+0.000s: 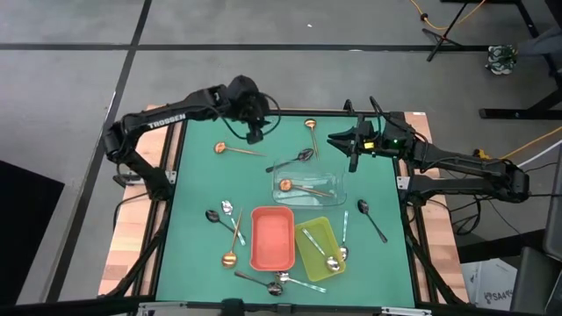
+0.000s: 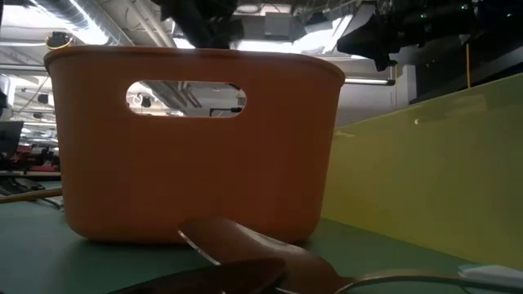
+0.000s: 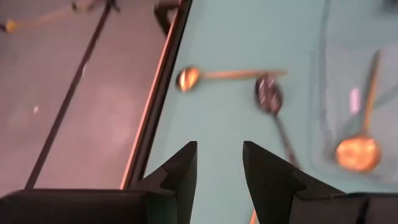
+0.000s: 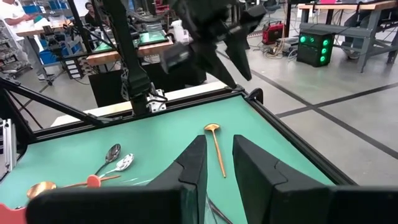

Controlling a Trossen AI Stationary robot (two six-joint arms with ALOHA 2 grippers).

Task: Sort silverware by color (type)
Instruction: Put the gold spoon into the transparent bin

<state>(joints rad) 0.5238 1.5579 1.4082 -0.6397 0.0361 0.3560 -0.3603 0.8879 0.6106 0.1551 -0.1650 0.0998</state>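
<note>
High view: silverware scattered over green table (image 1: 198, 175), one copper spoon (image 1: 292, 186) inside clear tray (image 1: 338, 195). Left gripper (image 1: 255, 137) fingers apart, empty; right gripper (image 1: 351, 146) fingers slightly apart, empty. Low view: red tray (image 2: 196, 139) blocks much of the view.

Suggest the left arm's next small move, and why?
Probably lower the left gripper onto the copper spoon just below it. Its fingers are open and empty, and that spoon lies loose on the green mat, while another copper spoon already sits in the clear tray. The right gripper waits at the far edge.
</note>
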